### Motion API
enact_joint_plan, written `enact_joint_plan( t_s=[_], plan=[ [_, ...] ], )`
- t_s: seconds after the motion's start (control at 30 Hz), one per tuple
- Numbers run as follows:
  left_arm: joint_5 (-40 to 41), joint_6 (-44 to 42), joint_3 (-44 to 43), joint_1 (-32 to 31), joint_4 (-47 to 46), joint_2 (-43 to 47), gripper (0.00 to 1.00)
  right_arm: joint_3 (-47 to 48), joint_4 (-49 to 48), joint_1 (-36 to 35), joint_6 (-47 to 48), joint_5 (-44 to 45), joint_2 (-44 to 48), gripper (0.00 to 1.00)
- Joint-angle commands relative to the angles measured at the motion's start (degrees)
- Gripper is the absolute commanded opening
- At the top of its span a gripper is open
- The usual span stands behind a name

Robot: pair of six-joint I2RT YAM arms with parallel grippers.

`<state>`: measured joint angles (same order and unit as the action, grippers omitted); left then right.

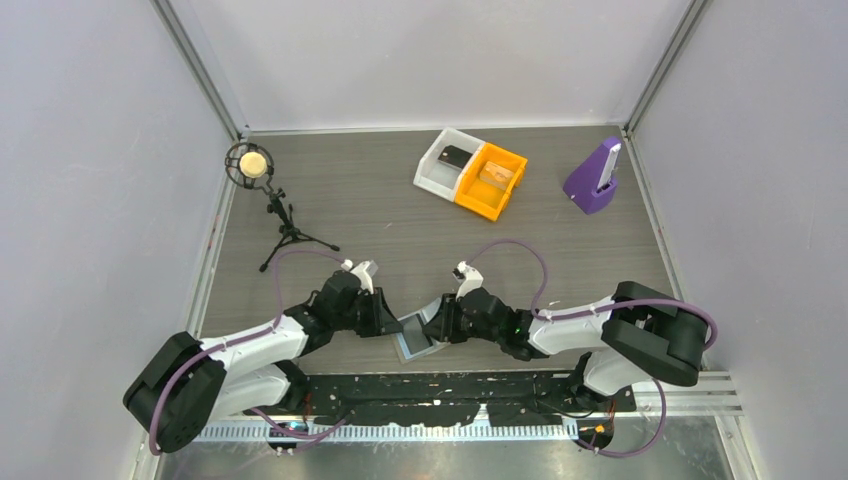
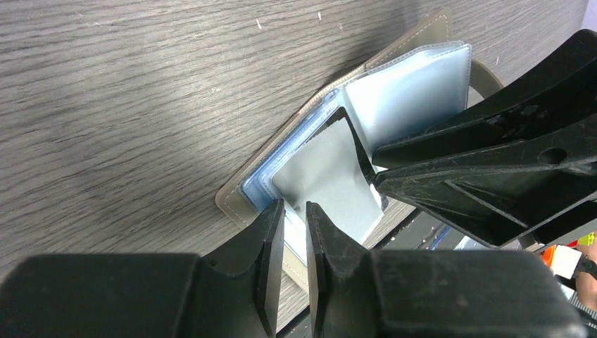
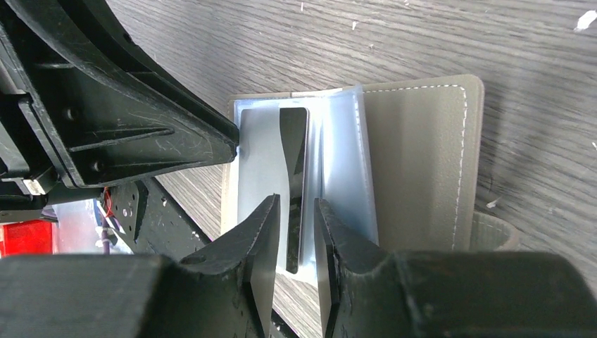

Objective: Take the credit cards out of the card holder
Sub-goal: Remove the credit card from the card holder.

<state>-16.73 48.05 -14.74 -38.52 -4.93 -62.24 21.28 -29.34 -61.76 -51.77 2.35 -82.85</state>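
The card holder [image 1: 413,340] lies open on the wood table by its near edge, grey-brown cover [image 3: 422,162] down and light blue sleeves [image 2: 422,77] up. My left gripper [image 2: 296,211] is part open at the holder's near-left edge; the same gripper [image 3: 236,144] touches the left panel in the right wrist view. My right gripper [image 3: 296,208] is still a little open over one sleeve. A dark card edge [image 3: 292,162] shows in that sleeve. In the top view both grippers [image 1: 395,322] [image 1: 437,325] meet over the holder.
A white bin [image 1: 445,160] and an orange bin [image 1: 492,180] stand side by side at the back. A purple stand [image 1: 595,178] is at the back right, a microphone on a tripod [image 1: 250,165] at the back left. The black base rail [image 1: 430,390] runs just below the holder.
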Motion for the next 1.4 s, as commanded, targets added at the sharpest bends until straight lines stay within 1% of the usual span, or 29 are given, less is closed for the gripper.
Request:
enact_joint_plan(
  t_s=[0.0,0.3,0.5,0.67,0.77,0.93,1.13,1.37],
  plan=[
    [1.0,-0.8,0.9,0.0,1.2,0.1,0.2,0.0,-1.0,0.1,0.0,0.1,-0.3,0.31],
    [0.8,-0.8,1.1,-0.1,1.0,0.3,0.2,-0.7,-5.2,0.7,-1.2,-1.5,-3.1,0.3],
    [0.7,-0.7,1.3,0.0,0.6,0.0,0.2,-3.0,-12.6,2.2,-3.5,-6.4,-6.1,0.28],
    [0.9,-1.0,1.3,0.0,0.5,-0.5,0.2,-4.4,-18.8,3.3,-4.9,-8.5,-9.0,0.19],
    [1.0,-1.3,1.1,0.0,0.5,-1.2,0.2,-5.1,-20.8,3.8,-5.6,-9.1,-9.4,0.07],
    [1.5,-2.0,0.3,0.0,1.5,-2.2,0.21,-6.8,-21.3,4.6,-6.3,-8.7,-8.0,0.05],
    [2.1,-2.9,-0.8,0.0,3.8,-1.3,0.23,-8.6,-20.2,5.0,-6.5,-8.0,-5.4,0.05],
    [2.7,-4.5,-2.8,0.0,7.4,-0.6,0.24,-9.1,-16.5,5.4,-5.8,-6.9,-1.9,0.05]
  ],
)
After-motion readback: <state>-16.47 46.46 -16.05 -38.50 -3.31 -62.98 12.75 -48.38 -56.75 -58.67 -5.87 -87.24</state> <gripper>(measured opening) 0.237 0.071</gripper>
